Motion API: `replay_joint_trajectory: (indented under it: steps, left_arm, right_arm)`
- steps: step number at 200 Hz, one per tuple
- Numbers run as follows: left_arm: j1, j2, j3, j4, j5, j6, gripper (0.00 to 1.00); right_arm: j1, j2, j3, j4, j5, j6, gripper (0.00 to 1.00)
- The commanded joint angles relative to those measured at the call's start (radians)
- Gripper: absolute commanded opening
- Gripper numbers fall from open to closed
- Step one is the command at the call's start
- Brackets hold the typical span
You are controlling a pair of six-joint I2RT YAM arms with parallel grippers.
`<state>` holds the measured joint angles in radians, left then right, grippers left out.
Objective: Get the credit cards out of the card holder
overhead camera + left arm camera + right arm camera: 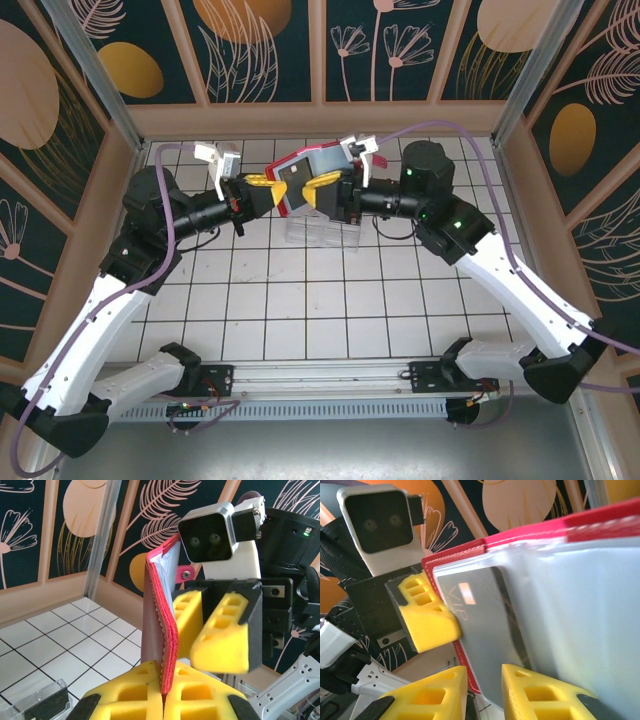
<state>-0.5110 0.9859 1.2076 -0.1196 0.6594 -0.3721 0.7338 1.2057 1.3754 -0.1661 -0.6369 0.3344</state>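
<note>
The red card holder [287, 160] hangs open in the air over the far middle of the table. My left gripper [267, 190] is shut on its left edge; the left wrist view shows the red stitched edge [163, 625] pinched upright between the pads of that gripper [164, 692]. A grey credit card [482, 630] with a light patch sits in the holder's inner pocket [520, 532]. My right gripper [484, 690] stands partly open, its fingers either side of the holder's lower corner and the card. The right fingers [222, 635] hover beside the holder's inner face.
A clear plastic tray [322, 235] stands on the white tiled table below the holder and also shows at the bottom left [42, 702]. Wooden-framed patterned walls enclose the back and sides. Both arms meet over the far middle of the table.
</note>
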Motion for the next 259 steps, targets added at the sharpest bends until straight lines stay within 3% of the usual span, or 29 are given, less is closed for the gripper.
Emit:
replay_joint_trajectory:
  steps: [1,78,142,197,259]
  left_arm:
    - [-0.004,-0.02,-0.002,0.057,0.067,-0.01,0.0]
    - [-0.004,-0.009,0.009,0.061,0.121,-0.02,0.0]
    - [-0.004,-0.012,0.013,0.067,0.133,-0.022,0.0]
    - [-0.004,-0.006,0.026,0.069,0.133,-0.034,0.0]
    - [-0.004,-0.009,0.021,0.07,0.127,-0.036,0.0]
  right_arm:
    - [-0.026,-0.021,0.044,-0.031,0.002,-0.032,0.25]
    - [-0.033,-0.023,0.083,-0.082,0.015,-0.05,0.25]
    - [-0.034,-0.04,0.077,-0.079,0.059,-0.053,0.34]
    - [-0.033,-0.029,0.066,-0.041,-0.1,-0.032,0.33]
    - [-0.033,-0.046,0.048,-0.032,-0.187,-0.045,0.3]
